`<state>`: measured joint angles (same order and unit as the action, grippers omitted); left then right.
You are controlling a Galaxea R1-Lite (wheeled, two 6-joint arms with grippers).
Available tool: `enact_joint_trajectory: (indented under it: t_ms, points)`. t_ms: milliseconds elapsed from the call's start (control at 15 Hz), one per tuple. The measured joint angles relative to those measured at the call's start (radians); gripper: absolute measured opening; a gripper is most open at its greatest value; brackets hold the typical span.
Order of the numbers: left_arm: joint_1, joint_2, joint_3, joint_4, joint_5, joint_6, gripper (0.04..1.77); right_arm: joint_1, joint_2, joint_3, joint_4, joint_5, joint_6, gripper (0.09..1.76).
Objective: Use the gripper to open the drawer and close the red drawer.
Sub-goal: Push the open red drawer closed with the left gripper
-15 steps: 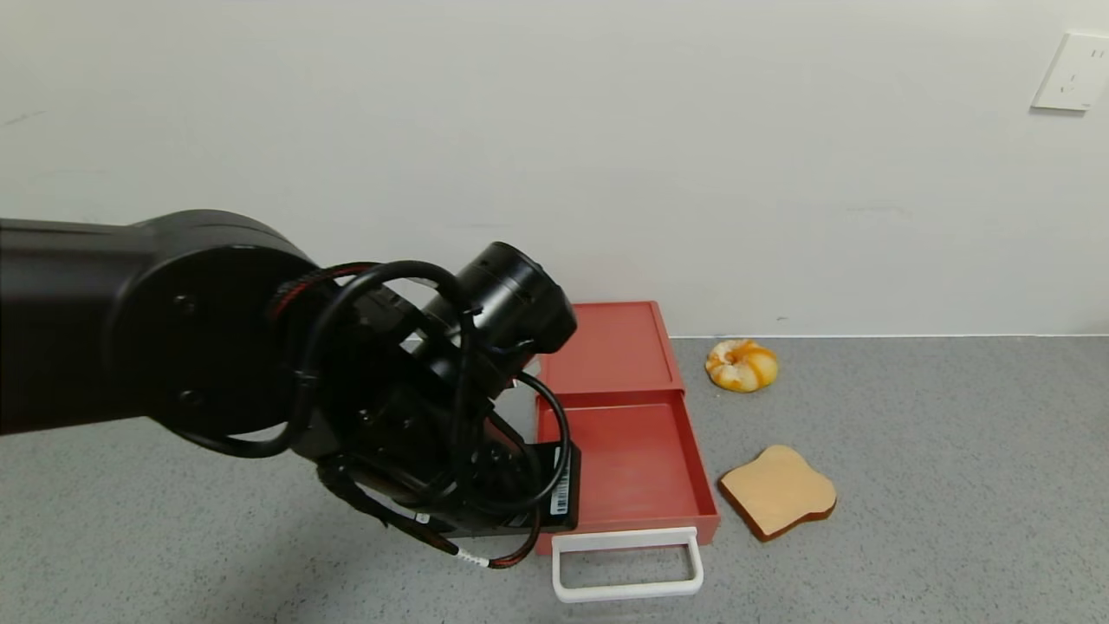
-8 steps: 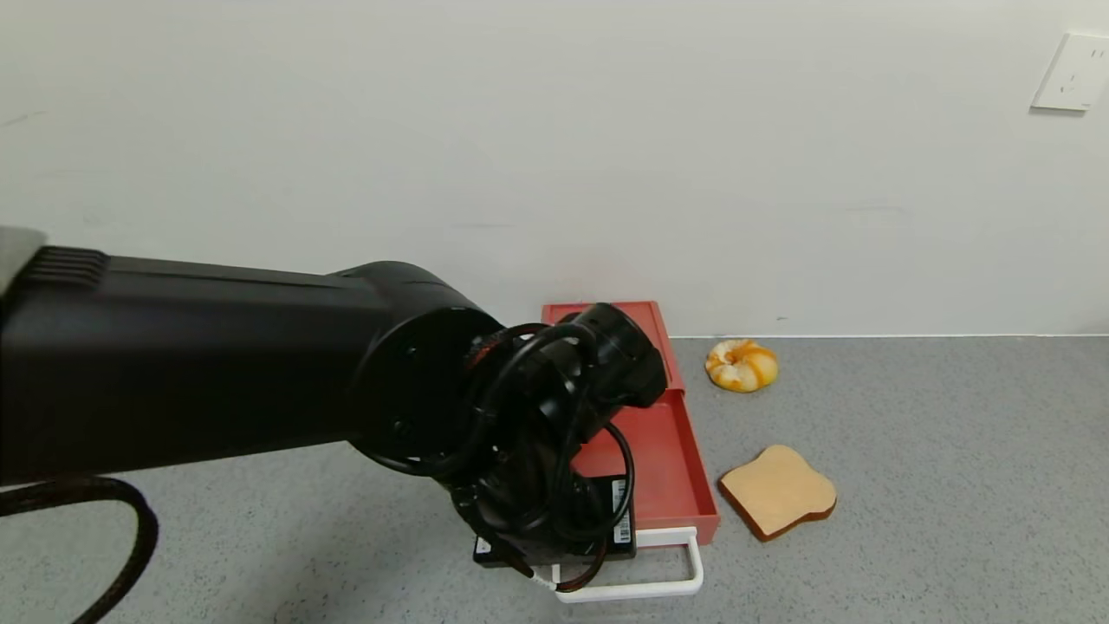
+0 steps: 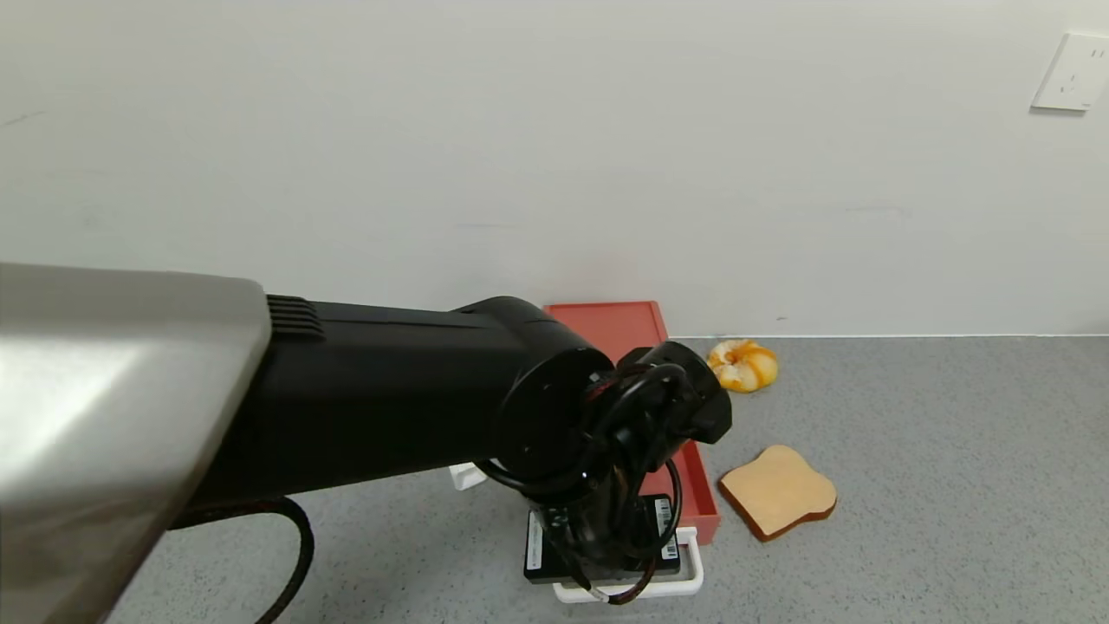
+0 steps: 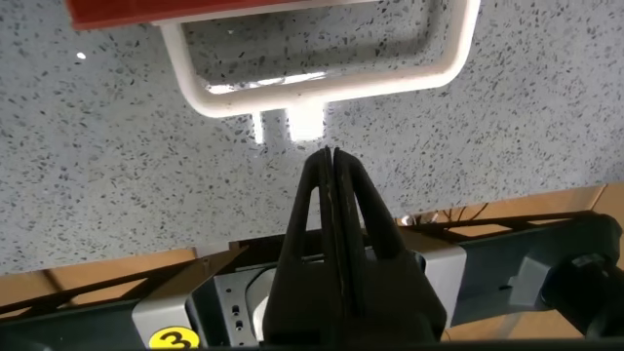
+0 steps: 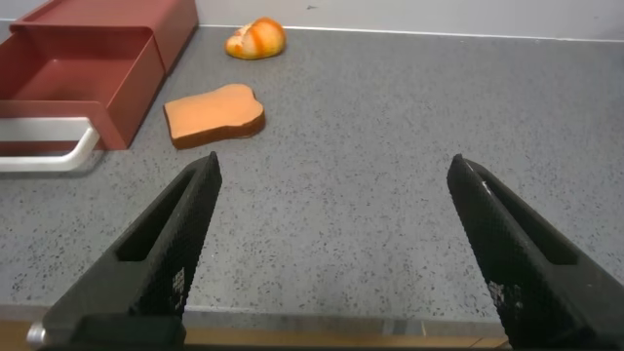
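The red drawer (image 3: 613, 326) stands against the wall with its tray (image 3: 700, 496) pulled out toward me; my left arm (image 3: 598, 451) covers most of it. Its white loop handle (image 3: 690, 568) lies on the counter under the arm's wrist. In the left wrist view my left gripper (image 4: 329, 152) is shut with nothing in it. Its tips are just outside the handle (image 4: 322, 90), on the side away from the tray. In the right wrist view my right gripper (image 5: 334, 164) hangs open and empty near the counter's front edge, with the drawer (image 5: 88, 54) farther off.
A toast slice (image 3: 778, 490) lies on the grey counter right of the tray. A glazed round bun (image 3: 741, 364) sits near the wall. A small white object (image 3: 466, 475) peeks out under my left arm. A wall socket (image 3: 1073, 71) is at upper right.
My left arm has swung to the right, from beside the tray's left edge to over the white handle. The drawer, toast and bun have not moved.
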<state>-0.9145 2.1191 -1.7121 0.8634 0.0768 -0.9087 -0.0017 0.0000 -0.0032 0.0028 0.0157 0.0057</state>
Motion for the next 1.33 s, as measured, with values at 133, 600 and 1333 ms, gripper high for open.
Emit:
enact_joint_trajectory:
  t_ms: [133, 600, 1333]
  points:
    - [-0.008, 0.026, -0.021, 0.004, 0.006, -0.011, 0.11, 0.0, 0.0, 0.0, 0.0, 0.0, 0.0, 1.71]
    - [-0.02, 0.073, -0.042, 0.003, 0.02, -0.009, 0.11, 0.0, 0.0, 0.0, 0.0, 0.0, 0.0, 1.71]
    - [-0.039, 0.061, -0.027, -0.035, 0.011, 0.233, 0.11, 0.0, 0.0, 0.0, 0.0, 0.0, 0.001, 1.71]
